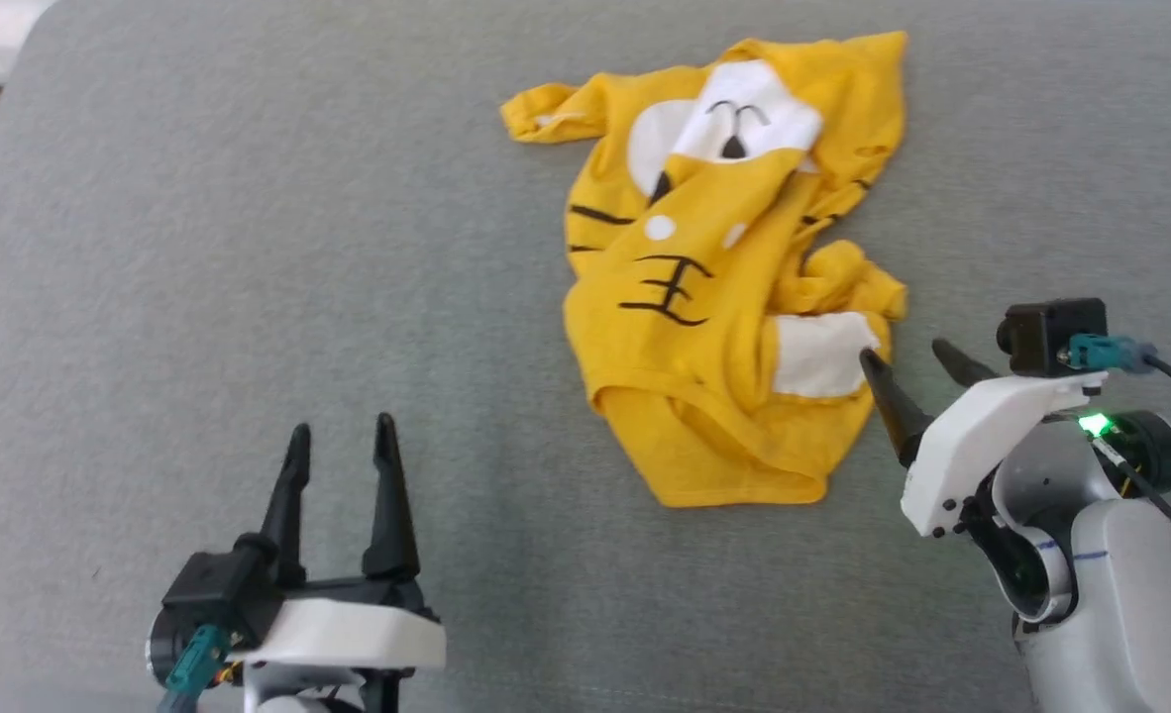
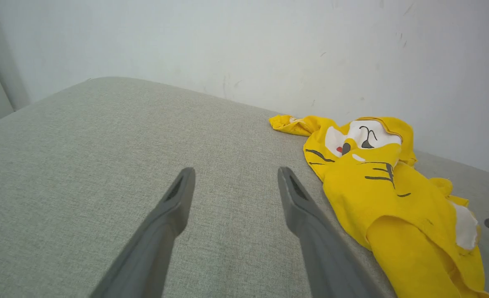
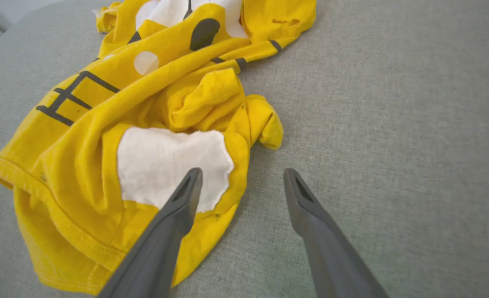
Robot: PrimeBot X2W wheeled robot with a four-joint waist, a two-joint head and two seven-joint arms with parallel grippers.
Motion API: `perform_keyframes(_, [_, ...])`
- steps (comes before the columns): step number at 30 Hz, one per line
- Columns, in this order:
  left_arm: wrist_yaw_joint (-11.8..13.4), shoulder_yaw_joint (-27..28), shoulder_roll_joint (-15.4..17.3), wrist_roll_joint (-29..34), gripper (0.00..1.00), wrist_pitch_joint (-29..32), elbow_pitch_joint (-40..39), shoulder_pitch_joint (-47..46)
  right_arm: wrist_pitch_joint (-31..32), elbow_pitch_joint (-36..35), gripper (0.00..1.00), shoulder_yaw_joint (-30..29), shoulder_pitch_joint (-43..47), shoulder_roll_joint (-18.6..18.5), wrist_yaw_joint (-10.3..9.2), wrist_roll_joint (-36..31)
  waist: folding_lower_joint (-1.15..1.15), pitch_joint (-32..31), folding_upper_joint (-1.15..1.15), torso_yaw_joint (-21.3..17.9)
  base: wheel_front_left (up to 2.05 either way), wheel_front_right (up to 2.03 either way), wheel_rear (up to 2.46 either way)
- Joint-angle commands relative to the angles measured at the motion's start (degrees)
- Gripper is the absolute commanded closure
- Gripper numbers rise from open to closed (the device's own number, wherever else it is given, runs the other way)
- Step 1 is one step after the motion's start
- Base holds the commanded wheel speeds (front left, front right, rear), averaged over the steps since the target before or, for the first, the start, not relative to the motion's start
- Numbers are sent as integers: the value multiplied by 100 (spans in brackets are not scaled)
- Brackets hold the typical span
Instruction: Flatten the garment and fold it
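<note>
Left fingers [image 1: 387,495]: two long dark prongs spread wide, holding nothing, hovering over bare cloth close to the robot.
Why there: judged to be parked out of the way, well apart from the work, free to take a second corner.
Right fingers [image 1: 888,396]: also wide and empty. One tip lies over the white patch [image 3: 166,161] and the other over bare surface, so they straddle the cloth's right-hand edge. Whether they touch it cannot be told.
Why there: likely lined up to pinch that edge and draw it outward.
Garment: bright yellow short-sleeved cotton T-shirt [image 1: 685,356] with a cartoon animal face print, crumpled and doubled over itself, on the grey woven-fabric worktop [image 1: 249,248], right of centre.
Long axis: runs away from the robot, leaning slightly, with the hem end nearest and the face print at the far end.
Sleeve [image 1: 566,104]: sticks out to the robot's left at the far end.
Stage: flattening not yet begun, by my judgement.
</note>
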Motion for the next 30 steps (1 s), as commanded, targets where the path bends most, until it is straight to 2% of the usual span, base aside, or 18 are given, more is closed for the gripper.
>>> perform_keyframes(1, [-68,9,-74,63,0,-28,46,-110,108,114,0,-49,-112,-2,-5,2,-1,188,0,268,0,0,0])
perform_keyframes(6, [-216,81,-221,133,0,-28,192,-203,347,562,0,-120,-236,6,-5,67,-1,245,0,501,0,0,0])
perform_keyframes(7, [-243,101,-239,153,0,-28,214,-216,372,644,15,-133,-253,8,-5,88,-1,251,0,530,0,0,0])
perform_keyframes(8, [-267,120,-257,169,0,-28,235,-229,367,712,65,-140,-274,10,-5,97,-1,254,0,556,0,0,0])
perform_keyframes(9, [-287,143,-275,184,0,-28,252,-239,354,780,100,-144,-295,11,-5,95,-1,254,0,571,0,0,0])
perform_keyframes(14, [-346,257,-344,256,0,-28,318,-254,204,929,100,-89,-438,14,-5,145,-1,176,0,533,0,0,0])
perform_keyframes(20, [-425,327,-384,327,0,-28,386,-184,183,407,100,197,-562,-41,-5,148,-1,-43,0,270,0,0,0])
perform_keyframes(24, [-463,356,-402,343,0,-28,439,-120,603,-190,100,545,-205,-51,-5,416,-1,-229,0,130,0,0,0])
perform_keyframes(30, [-521,341,-419,365,0,-28,492,-52,1347,-747,100,997,977,-50,-5,688,-1,-343,0,108,0,0,0])
